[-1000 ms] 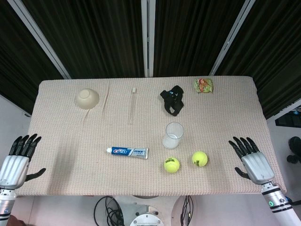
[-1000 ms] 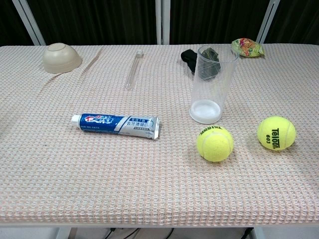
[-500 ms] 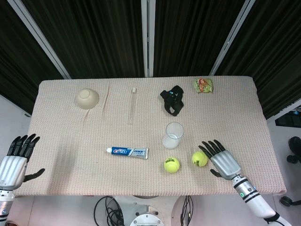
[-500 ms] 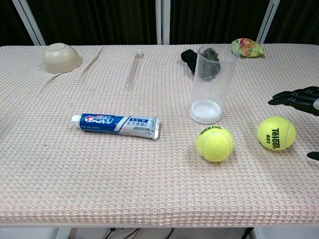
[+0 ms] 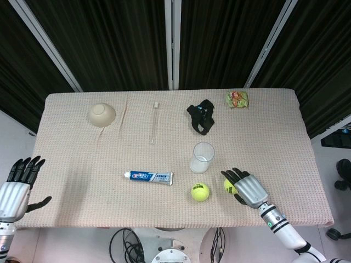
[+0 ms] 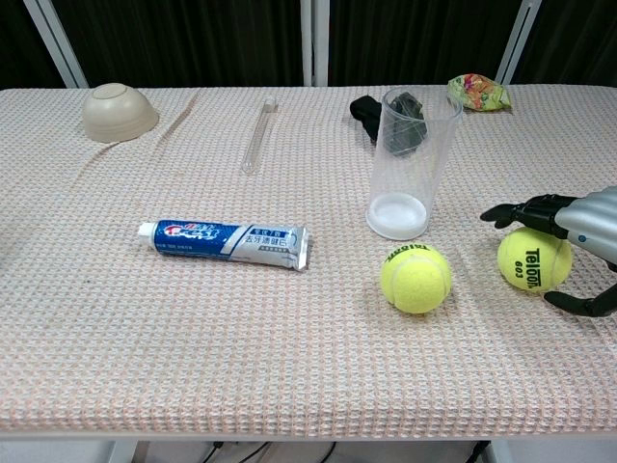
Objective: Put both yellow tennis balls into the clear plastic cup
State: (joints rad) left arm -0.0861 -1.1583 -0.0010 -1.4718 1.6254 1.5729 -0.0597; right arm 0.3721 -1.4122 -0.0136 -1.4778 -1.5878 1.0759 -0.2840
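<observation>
At the near right of the desk [image 5: 77, 159], the right hand [image 5: 249, 188] had moved in from the 3 o'clock edge within the last second and now sat over the right tennis ball [image 6: 533, 259]. Its fingers [image 6: 525, 211] were spread and arched across the ball's top, with the thumb low on the near side; no grasp was closed, and whether the fingers touched the ball could not be told. The ball rested on the desk, unmoved.

The left tennis ball [image 6: 415, 278] lay just beside it toward 9 o'clock, also unmoved. The clear plastic cup [image 6: 409, 164] stood upright and empty at about 12 o'clock from the left ball, near both balls.

The left hand [image 5: 16, 186] remained off the desk's 9 o'clock edge, fingers released and apart, holding nothing.

Judgement: the approach phase appeared complete and the task stood at its first pick, with neither ball yet in the cup. Closing the fingers around the right ball seemed the next requirement. A glancing contact could roll the ball toward the near edge.
</observation>
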